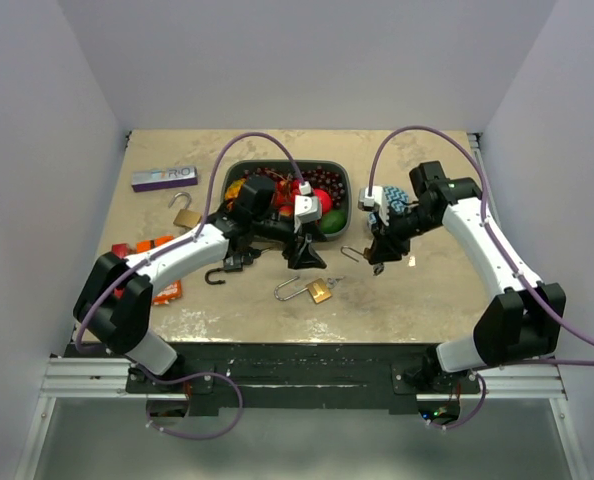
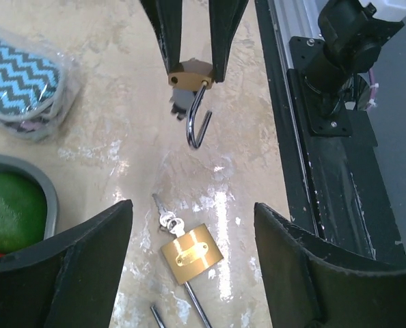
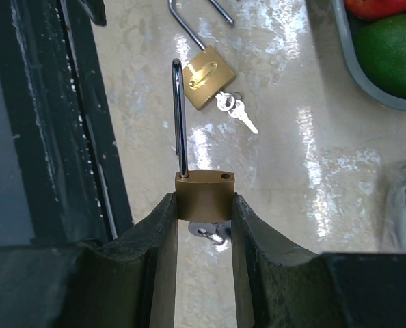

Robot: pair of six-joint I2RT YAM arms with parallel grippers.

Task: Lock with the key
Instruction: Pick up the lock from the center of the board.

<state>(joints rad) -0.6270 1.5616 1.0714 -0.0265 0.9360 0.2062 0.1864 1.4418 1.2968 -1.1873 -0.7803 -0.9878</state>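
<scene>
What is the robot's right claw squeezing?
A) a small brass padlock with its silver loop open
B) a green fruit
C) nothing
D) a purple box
A: the right gripper is clamped on the body of the small brass padlock, whose silver shackle stands swung open.

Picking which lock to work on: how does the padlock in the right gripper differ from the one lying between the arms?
The held padlock is clamped in the right gripper, off the table; the loose padlock lies flat on the table. The held padlock's key is mostly hidden behind its body; the loose padlock's keys lie in plain view. Shared: brass bodies, shackles open.
</scene>
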